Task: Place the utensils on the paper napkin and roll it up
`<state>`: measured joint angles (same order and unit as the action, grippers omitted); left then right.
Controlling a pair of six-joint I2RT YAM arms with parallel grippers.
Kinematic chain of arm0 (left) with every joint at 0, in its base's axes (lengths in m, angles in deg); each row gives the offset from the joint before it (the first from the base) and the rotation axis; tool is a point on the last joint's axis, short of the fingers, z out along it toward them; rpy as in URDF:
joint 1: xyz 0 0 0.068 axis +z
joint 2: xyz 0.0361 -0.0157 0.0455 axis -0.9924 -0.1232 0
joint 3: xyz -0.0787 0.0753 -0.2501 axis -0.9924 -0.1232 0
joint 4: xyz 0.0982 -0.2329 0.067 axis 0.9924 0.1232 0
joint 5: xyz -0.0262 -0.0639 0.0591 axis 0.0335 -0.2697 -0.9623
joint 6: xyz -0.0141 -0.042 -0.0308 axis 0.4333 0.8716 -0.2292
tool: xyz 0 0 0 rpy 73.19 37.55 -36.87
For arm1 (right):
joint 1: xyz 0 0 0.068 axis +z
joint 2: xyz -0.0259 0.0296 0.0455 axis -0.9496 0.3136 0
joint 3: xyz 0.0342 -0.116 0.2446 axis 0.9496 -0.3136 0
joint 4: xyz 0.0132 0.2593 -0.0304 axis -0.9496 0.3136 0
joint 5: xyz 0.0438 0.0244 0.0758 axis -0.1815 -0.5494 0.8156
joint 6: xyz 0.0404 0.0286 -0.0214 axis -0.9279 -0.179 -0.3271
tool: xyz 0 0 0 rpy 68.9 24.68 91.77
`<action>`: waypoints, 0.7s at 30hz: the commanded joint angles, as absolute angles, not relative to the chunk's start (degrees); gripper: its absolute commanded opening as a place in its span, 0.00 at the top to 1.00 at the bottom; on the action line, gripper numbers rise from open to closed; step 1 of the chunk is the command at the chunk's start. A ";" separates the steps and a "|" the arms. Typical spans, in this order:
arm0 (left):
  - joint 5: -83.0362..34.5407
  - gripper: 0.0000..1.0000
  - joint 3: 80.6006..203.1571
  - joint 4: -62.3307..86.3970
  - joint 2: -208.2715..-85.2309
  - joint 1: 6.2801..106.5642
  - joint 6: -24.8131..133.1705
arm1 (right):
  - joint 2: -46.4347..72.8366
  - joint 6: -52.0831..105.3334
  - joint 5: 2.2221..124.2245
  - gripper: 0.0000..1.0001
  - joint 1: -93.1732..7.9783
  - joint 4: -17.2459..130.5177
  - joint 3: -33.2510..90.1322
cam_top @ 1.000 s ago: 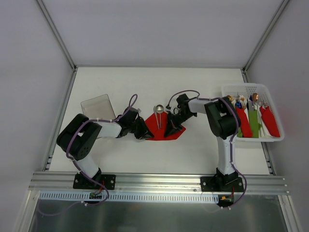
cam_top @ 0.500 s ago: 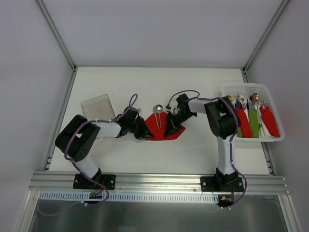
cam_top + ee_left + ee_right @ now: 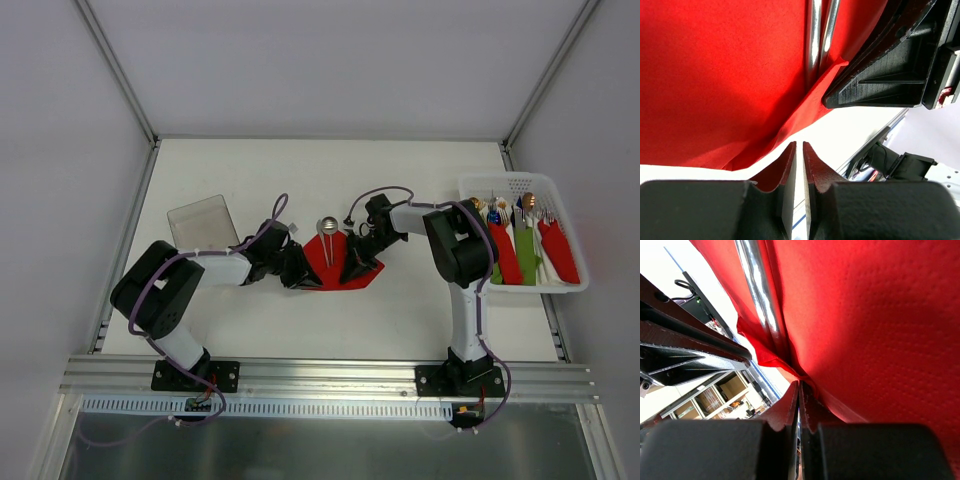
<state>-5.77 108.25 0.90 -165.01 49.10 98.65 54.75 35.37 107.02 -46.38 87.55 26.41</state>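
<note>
On the white table (image 3: 400, 180), near the middle, lies the red paper napkin (image 3: 372, 270). The shiny utensils (image 3: 327, 226) lie on top of it. Their thin handles are side by side, and the round spoon bowl sticks out past the far edge.

The left claw (image 3: 303, 273) is at the napkin's left side. The right claw (image 3: 354, 266) is at its right side. Up close, the left claw (image 3: 799, 150) is just off the napkin's edge, and the paper bends up there. The right claw (image 3: 800, 390) is pinched tight on the red paper.

Far to the right, a white basket (image 3: 520, 182) holds rolled bundles (image 3: 525, 255). A clear plastic box (image 3: 200, 218) sits to the left.
</note>
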 commanded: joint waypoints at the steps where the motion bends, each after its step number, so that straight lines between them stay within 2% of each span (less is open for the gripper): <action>1: -6.40 0.91 108.82 2.36 -165.12 48.47 98.41 | 56.22 35.90 101.72 0.97 -46.76 87.24 27.07; 12: -10.18 0.94 107.33 6.93 -167.32 48.64 98.32 | 56.49 36.08 101.64 0.97 -47.12 87.68 27.16; 21: -17.12 0.91 102.06 10.00 -158.63 49.87 100.96 | 56.31 36.69 100.32 0.97 -47.20 88.12 26.63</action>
<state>-11.12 104.47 4.38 -162.35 49.25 100.33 54.77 35.40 106.89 -46.42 87.66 26.45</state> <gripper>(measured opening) 0.078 0.026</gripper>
